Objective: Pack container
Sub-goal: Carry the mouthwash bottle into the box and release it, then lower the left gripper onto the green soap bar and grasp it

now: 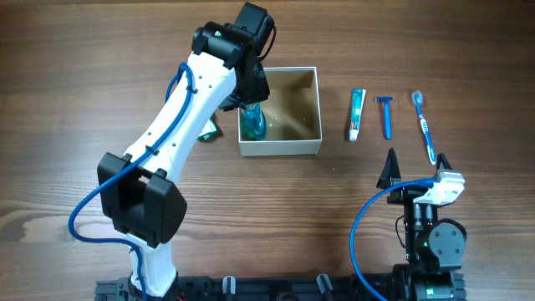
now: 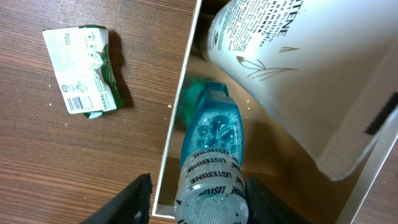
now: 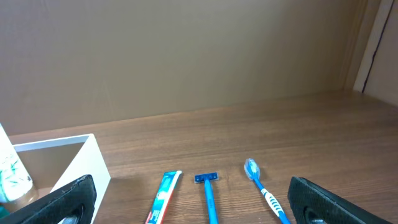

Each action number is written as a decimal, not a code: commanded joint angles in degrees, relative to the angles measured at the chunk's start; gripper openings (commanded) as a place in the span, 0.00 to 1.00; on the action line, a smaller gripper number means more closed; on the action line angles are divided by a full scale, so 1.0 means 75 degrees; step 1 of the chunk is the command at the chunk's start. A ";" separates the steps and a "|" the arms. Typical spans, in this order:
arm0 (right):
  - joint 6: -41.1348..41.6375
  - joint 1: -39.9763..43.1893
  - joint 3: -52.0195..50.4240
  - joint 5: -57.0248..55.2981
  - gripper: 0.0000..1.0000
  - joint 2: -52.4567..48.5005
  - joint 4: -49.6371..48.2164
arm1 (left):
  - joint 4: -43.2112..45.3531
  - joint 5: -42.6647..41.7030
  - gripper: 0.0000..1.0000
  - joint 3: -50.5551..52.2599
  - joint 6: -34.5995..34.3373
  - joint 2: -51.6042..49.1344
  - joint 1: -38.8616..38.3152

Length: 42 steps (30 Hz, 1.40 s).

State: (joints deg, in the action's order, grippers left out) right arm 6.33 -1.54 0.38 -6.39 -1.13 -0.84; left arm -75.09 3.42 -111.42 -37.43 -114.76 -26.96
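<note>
Teal mouthwash bottle [image 2: 211, 155] sits inside the container [image 1: 280, 146], in its left half against the left wall, cap towards the left wrist camera. Beside it, in the same box, leans a larger white bottle [image 2: 298, 74]. The container stands on the wooden worktop [image 1: 84, 84] near the centre, under the left arm.

We read the left end effector [image 2: 200, 193] as spread: its fingers flank the bottle's cap, and on one side a strip of the container wall shows between finger and cap (so we judge nothing is pinched). The right end effector [image 1: 415, 157] is parked near its base, jaws wide apart and empty.

What the coming move turns on, in our judgement, is the green packet by the left end effector. Toothpaste [image 1: 357, 114], razor [image 1: 385, 117] and toothbrush [image 1: 425, 127] lie to the right of the container, each apart from the next. They are straight ahead of the right end effector, which is plainly the nearer one. Their long axes run roughly parallel, pointing away from the robot's base, so the jaws would have to close across them, left to right. A crumpled green packet [image 2: 84, 70] lies just outside the container's left wall, on the left arm's side.
</note>
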 commanded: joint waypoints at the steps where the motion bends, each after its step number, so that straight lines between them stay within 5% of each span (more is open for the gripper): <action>1: -0.0020 0.0038 -0.0012 0.0061 1.00 0.0026 -0.0020 | 0.0015 0.0128 0.48 -0.0149 -0.0044 0.0166 -0.0020; 27: -0.0023 0.0038 -0.0012 0.0061 1.00 0.0026 -0.0023 | 0.0466 0.0102 0.52 -0.0527 0.0361 0.1865 0.0050; 42: -0.0023 0.0038 -0.0012 0.0061 1.00 0.0026 -0.0020 | -0.1105 0.0889 0.59 -0.0408 0.0294 0.1839 0.1853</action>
State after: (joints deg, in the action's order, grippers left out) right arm 6.33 -1.54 0.38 -6.39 -1.13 -0.84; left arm -83.61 8.32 -114.50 -35.62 -99.53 -16.69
